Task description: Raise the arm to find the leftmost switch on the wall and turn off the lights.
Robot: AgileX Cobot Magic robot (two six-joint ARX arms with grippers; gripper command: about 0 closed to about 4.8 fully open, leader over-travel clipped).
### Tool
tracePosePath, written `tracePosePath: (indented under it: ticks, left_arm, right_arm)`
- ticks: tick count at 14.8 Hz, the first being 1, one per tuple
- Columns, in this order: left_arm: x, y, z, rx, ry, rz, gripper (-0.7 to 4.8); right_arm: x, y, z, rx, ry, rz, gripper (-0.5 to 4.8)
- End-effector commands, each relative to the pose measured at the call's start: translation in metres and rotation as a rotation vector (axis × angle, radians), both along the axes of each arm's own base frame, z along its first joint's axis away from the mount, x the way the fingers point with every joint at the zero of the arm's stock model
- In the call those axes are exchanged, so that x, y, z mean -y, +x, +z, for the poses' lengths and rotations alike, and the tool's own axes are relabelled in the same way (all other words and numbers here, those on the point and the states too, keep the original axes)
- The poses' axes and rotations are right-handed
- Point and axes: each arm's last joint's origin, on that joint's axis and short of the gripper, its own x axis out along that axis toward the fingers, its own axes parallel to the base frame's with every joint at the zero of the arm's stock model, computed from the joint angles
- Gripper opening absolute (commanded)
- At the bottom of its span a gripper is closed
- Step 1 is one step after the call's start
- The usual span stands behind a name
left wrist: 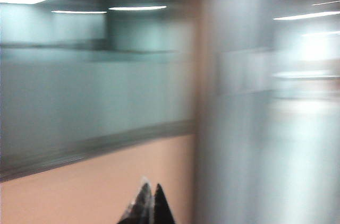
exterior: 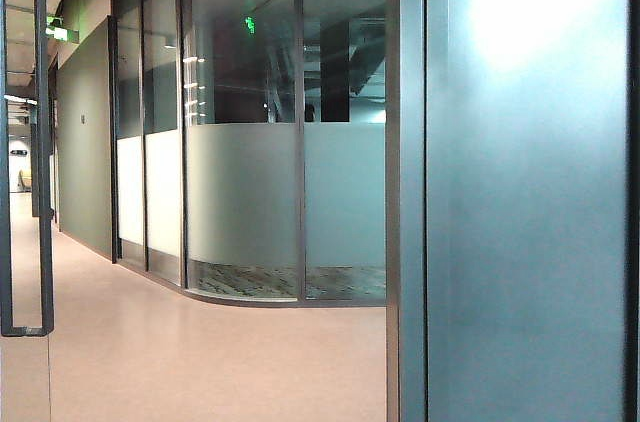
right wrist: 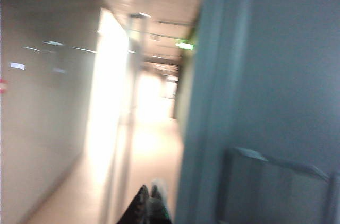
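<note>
So the left hand (left wrist: 150,203) has its two dark fingertips pressed together with nothing between them, pointing out over the peach floor (left wrist: 95,181) toward a frosted glass partition (left wrist: 90,96). Its wrist view is smeared with blur. The right hand (right wrist: 150,203) looks pinched together and empty too, aimed down a long bright corridor (right wrist: 154,112) with a grey-green wall (right wrist: 276,75) close on the right.

Neither hand shows up in the exterior view; that one just has glass office walls (exterior: 250,192) far left and a big teal panel (exterior: 530,222) near right.

The switch itself isn't visible in any view, so I can't say where it sits. My guess is a wall rocker: rigid plastic, fixed in place, light click. No grasping needed. A closed fingertip pushing on one edge of the leftmost rocker should do it, but gently, since the tips could skid off smooth plastic.
</note>
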Motion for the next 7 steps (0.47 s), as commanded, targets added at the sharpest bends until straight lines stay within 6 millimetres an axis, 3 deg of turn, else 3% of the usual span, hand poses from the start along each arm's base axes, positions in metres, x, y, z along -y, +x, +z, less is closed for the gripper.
tracePosePath:
  ticks: [1,4,7]
  left_arm:
    - [-0.006,-0.037,-0.008,0.049,0.033,0.308,-0.05]
    - [-0.010,-0.074,-0.040,0.069,0.003,0.501,-0.05]
    - [-0.013,-0.081,-0.094,0.005,0.017,0.618,-0.05]
  right_arm:
    - [0.007,-0.027,-0.022,0.001,0.011,-0.094,-0.01]
    - [0.014,-0.043,-0.067,-0.071,0.046,-0.202,-0.01]
    - [0.017,-0.051,-0.122,-0.157,0.047,-0.262,-0.01]
